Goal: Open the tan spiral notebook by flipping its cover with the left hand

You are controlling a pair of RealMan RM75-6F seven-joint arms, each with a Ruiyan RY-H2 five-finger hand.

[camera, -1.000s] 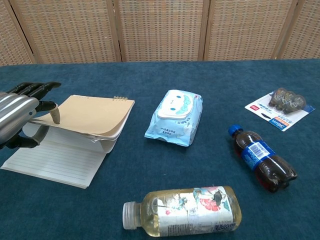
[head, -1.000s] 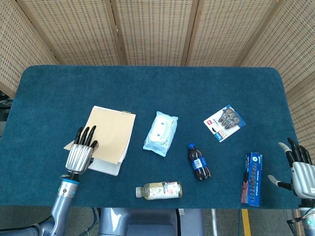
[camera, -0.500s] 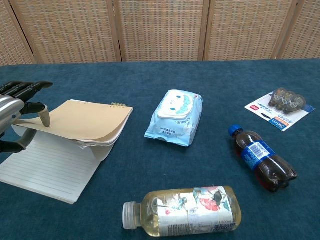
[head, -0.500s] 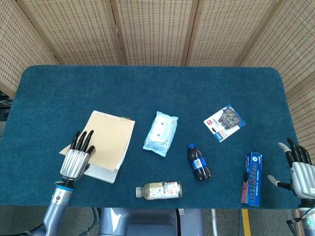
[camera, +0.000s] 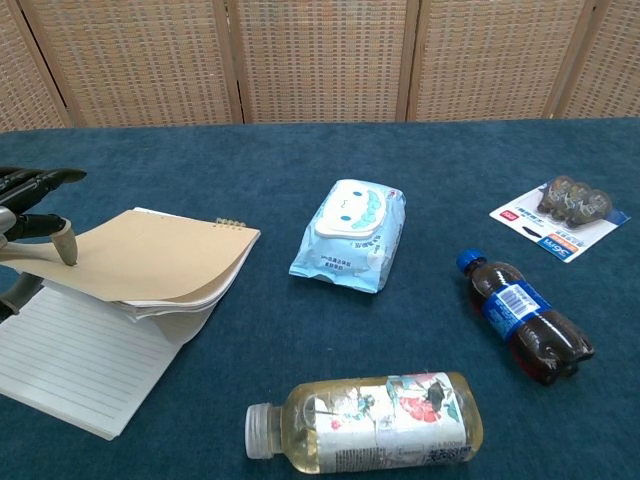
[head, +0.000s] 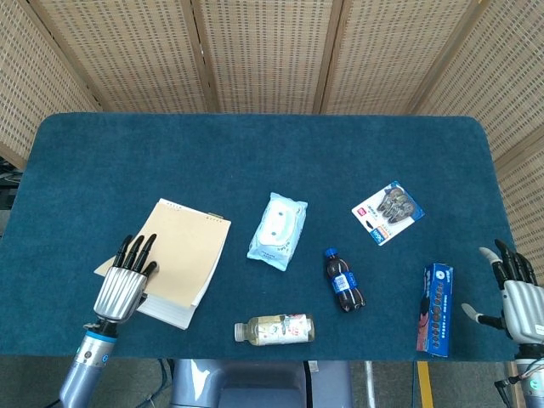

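While left hand (head: 121, 285) pinches one notebook (head: 181, 251) cover, two bottles (head: 342, 279) lie; right hand (head: 518, 293) spread.

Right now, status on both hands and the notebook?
Left hand pinching tan cover edge, lifted. Right hand open, idle at table edge. Tan spiral notebook partly open, lined page showing. Nothing in the way.

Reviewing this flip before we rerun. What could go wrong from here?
1. The left hand pinches the tan cover plus several pages, so the notebook may open mid-block.
2. The whole notebook may drag instead of flipping.
3. The cover could slip and fall shut.
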